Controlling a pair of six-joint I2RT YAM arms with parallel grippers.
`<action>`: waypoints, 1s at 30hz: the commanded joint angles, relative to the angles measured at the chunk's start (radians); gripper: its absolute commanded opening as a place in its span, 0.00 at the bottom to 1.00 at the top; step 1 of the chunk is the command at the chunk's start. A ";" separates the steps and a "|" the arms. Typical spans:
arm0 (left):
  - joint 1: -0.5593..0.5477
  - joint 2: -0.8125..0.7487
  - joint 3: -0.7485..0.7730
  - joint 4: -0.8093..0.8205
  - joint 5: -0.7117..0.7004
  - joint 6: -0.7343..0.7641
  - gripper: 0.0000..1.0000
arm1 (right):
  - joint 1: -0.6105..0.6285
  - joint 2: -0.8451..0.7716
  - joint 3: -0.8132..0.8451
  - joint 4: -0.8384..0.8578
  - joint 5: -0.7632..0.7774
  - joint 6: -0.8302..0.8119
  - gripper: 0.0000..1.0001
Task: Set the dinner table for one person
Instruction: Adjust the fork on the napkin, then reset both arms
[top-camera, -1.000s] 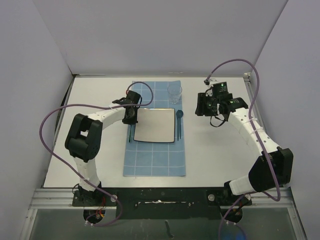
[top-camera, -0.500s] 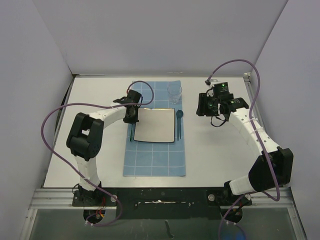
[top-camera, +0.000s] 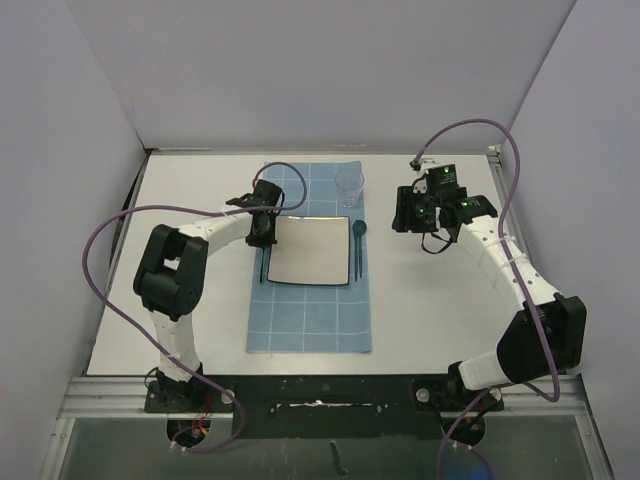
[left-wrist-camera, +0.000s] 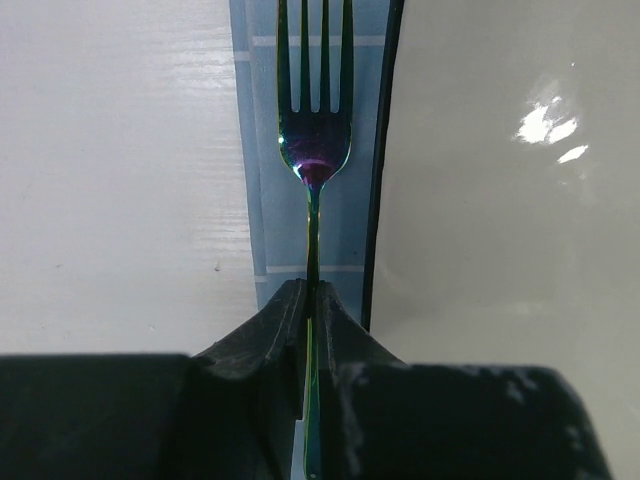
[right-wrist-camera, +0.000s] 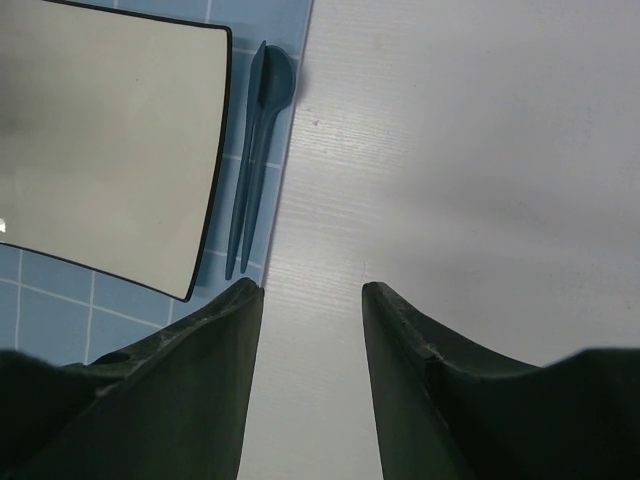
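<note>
A square white plate with a black rim (top-camera: 310, 250) lies on a blue gridded mat (top-camera: 308, 320) on the white dinner table (top-camera: 430, 310). My left gripper (top-camera: 262, 240) is shut on the handle of a dark iridescent fork (left-wrist-camera: 313, 140) that lies along the mat strip left of the plate (left-wrist-camera: 500, 200). A blue spoon and knife (top-camera: 356, 245) lie right of the plate, also in the right wrist view (right-wrist-camera: 255, 140). A clear glass (top-camera: 349, 186) stands behind the plate. My right gripper (right-wrist-camera: 312, 290) is open and empty over bare table right of the mat.
Grey walls close in the table at the back and both sides. A black rail (top-camera: 320, 385) runs along the near edge by the arm bases. Purple cables (top-camera: 105, 260) loop off both arms.
The left gripper has shifted slightly with the fork beside the plate. The right arm has barely moved.
</note>
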 joint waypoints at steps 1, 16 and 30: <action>0.017 0.032 0.041 0.042 -0.006 -0.010 0.05 | -0.008 -0.001 0.009 0.025 -0.016 -0.008 0.45; 0.028 0.040 0.047 0.053 0.024 0.012 0.30 | -0.008 0.012 0.013 0.029 -0.027 -0.004 0.45; 0.034 -0.121 0.109 -0.006 -0.116 0.066 0.34 | -0.007 0.025 0.036 0.015 -0.026 -0.010 0.46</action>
